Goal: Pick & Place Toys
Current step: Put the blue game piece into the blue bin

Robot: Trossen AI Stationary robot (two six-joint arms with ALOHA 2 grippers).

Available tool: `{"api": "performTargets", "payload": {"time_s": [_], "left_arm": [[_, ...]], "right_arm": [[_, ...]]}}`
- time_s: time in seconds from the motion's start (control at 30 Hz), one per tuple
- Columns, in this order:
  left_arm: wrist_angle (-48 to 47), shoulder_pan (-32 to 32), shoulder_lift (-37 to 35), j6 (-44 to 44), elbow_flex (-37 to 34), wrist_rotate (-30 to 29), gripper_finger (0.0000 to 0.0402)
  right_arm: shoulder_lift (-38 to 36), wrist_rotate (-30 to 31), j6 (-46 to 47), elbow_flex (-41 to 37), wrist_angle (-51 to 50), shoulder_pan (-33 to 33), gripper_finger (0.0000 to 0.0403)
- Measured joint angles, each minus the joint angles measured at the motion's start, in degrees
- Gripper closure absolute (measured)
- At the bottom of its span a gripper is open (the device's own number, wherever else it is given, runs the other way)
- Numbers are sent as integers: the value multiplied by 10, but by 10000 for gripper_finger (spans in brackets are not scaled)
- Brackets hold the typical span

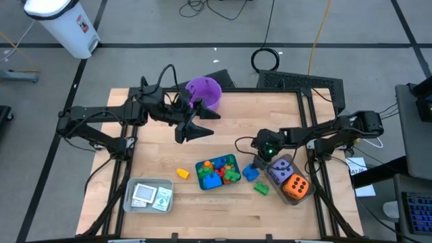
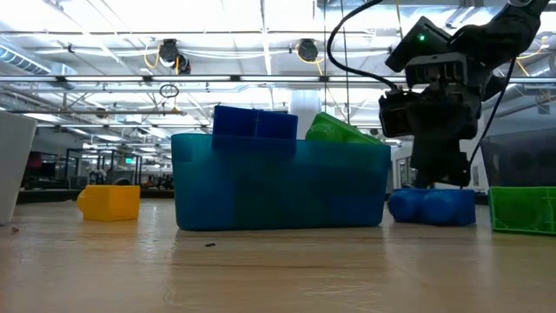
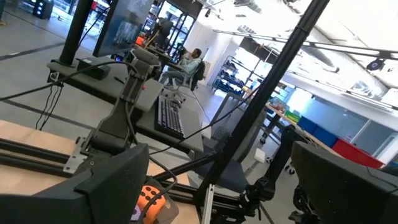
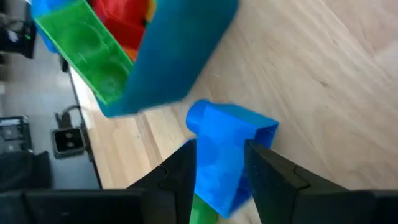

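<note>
**Right hand astride a blue brick beside the teal tray**

Beside the teal plastic tray [image 1: 217, 171], at its right-hand end on the wooden bench [image 1: 223, 128], the right hand [image 4: 221, 163] is down over a small blue plastic building brick [image 4: 225, 154]. Its two dark fingers [image 4: 268, 176] stand one on either side of the brick, close against its faces; whether they already pinch it or only flank it I cannot tell from the wrist view. The step in hand looks like picking this brick to put it into the tray, which already holds red, green and blue bricks heaped to the rim.

To do it well, the fingers should close squarely on the brick's flat sides, then lift straight up until it clears the tray wall, which is just beside it. The release wants to be low over the heap, so nothing rolls off.

The left hand [image 1: 191, 128] waits well apart near the purple bucket [image 1: 204, 92], its fingers spread wide.

Other toys lie near: a yellow brick [image 1: 182, 173] left of the tray, a green brick [image 1: 261, 188], and the purple and orange dotted dice [image 1: 290, 179] to the right.

Much is unclear. From table height the tray wall hides its contents, and the right arm covers part of the blue brick. The brick's underside and the fingertips do show in the wrist view.
</note>
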Motion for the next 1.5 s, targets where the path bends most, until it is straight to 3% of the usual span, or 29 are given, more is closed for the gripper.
{"api": "performTargets", "payload": {"time_s": [0.27,0.47,0.7,1.13,1.5], "left_arm": [[-3,0,0,0,0,0,2],[-11,0,1,0,0,0,2],[-15,0,1,0,0,0,2],[-16,0,1,0,0,-5,2],[-28,0,1,0,0,-5,2]], "right_arm": [[46,-5,20,1,55,2,278],[84,-49,31,0,90,6,278],[83,-50,30,0,116,10,280],[111,-50,29,1,162,35,395],[112,-73,32,0,213,28,401]]}}
